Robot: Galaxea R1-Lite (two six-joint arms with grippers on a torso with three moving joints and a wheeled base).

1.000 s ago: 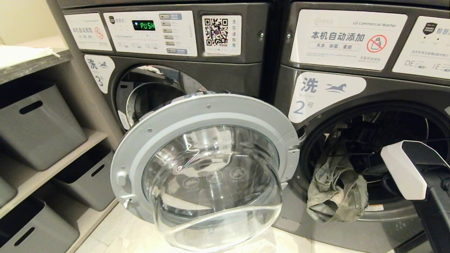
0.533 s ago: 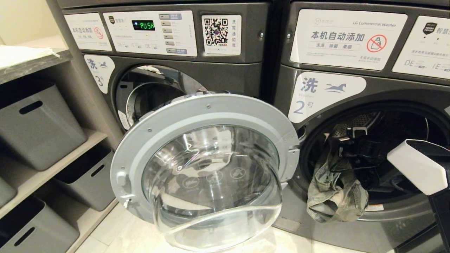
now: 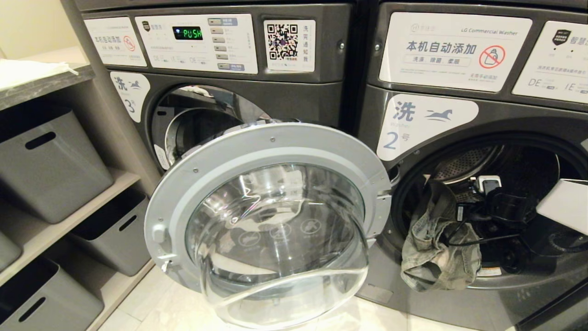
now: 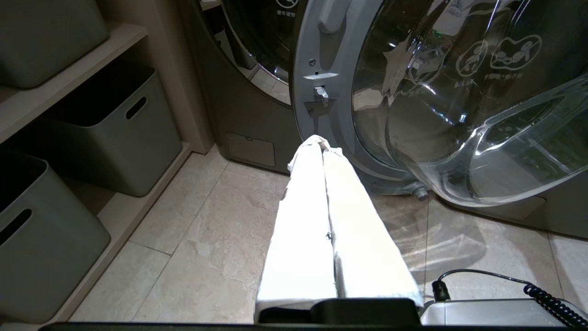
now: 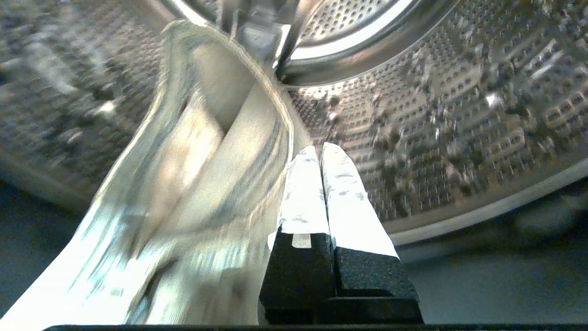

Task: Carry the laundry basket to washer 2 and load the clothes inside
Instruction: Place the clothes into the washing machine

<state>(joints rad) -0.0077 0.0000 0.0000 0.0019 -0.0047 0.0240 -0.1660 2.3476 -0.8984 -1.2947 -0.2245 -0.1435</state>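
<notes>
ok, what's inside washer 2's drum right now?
In washer 2: the right pincer, shut, empty. The denim garment hangs half out over the door rim. The drum floor behind them is hidden.

A dark grey front-loading washer labelled "3" (image 3: 239, 92) stands at the left, its green display (image 3: 187, 32) reading "PUSH" and a black-and-white QR code sticker (image 3: 283, 41) at the panel's right end. Beside it, a pale wooden shelf unit (image 3: 69, 220) carries grey plastic storage bins with slot handles (image 3: 46, 161), two per level, near the shelves' front edges. A white cloth (image 3: 27, 71) lies on its dark top. Beige floor tiles (image 4: 206, 239) run beneath.
</notes>
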